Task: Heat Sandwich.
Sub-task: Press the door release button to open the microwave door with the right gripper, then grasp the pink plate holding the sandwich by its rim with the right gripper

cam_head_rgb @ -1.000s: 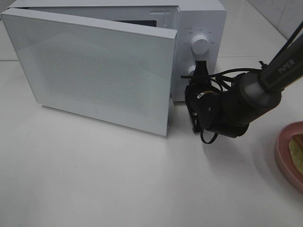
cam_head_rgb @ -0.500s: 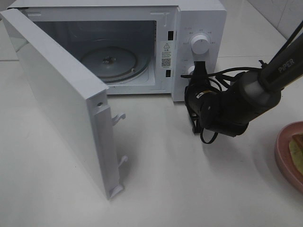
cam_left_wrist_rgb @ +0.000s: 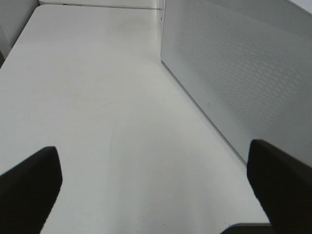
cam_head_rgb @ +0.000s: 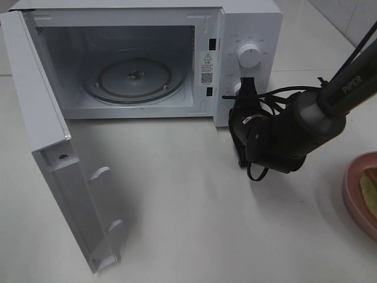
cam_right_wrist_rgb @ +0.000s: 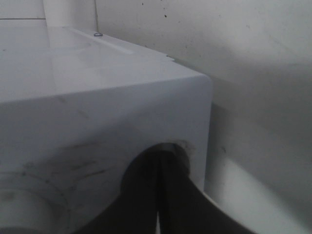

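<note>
The sandwich [cam_head_rgb: 371,190] shows only as a pale yellow-green sliver on the pink plate [cam_head_rgb: 355,191], cut off at the right edge of the exterior view. The white microwave [cam_head_rgb: 250,23] stands at the back with its door [cam_head_rgb: 41,135] swung wide to the left, and the glass turntable [cam_head_rgb: 132,79] inside is bare. My right gripper [cam_head_rgb: 245,87] is shut with nothing in it, its tips against the control panel below the upper knob [cam_head_rgb: 249,56]. The right wrist view shows the same shut gripper [cam_right_wrist_rgb: 158,204] at the microwave's corner [cam_right_wrist_rgb: 97,107]. My left gripper [cam_left_wrist_rgb: 156,195] is open over the table, beside the door's outer face [cam_left_wrist_rgb: 243,73].
The open door juts out over the front left of the white table [cam_head_rgb: 194,224]. Black cables loop around the right arm [cam_head_rgb: 283,138] in front of the microwave's right side. A tiled wall runs behind at the top right.
The microwave door has swung from nearly shut to wide open on the left, baring the cavity and turntable. The right arm has barely moved.
</note>
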Tool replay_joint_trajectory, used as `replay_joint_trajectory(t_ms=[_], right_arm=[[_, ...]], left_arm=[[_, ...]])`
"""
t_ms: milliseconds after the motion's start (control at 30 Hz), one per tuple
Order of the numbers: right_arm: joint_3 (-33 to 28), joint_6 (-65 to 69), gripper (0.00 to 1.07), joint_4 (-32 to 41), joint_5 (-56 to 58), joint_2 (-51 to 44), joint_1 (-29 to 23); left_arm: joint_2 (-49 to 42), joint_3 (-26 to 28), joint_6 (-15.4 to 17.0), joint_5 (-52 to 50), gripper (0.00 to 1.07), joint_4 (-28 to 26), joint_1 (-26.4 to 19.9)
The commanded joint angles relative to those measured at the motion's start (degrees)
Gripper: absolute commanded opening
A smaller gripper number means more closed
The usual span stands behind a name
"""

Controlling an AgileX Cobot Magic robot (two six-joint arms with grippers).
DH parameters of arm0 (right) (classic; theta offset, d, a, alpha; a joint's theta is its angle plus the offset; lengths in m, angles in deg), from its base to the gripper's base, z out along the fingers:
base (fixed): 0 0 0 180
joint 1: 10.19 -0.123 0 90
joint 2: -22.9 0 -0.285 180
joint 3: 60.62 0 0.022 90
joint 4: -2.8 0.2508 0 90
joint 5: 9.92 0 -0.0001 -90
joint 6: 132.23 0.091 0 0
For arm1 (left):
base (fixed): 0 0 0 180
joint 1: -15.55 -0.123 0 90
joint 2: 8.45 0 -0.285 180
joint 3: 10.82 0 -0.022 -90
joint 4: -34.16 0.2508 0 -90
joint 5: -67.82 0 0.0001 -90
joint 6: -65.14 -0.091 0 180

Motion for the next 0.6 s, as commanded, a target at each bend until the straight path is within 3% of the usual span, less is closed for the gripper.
replay_joint_trajectory(t_ms=[33,600], right_arm=[[-0.06,-0.86,0.0,-3.38,-6.93,-2.98,0.0],[-7.62,-12.49,0.0,-3.44,7.56,-11.17,0.0]], left_arm=[[-1.09,-0.17,0.23,-0.57,0.98,-0.63,0.29],[-1.09,-0.17,0.23,-0.57,0.98,-0.63,0.29]])
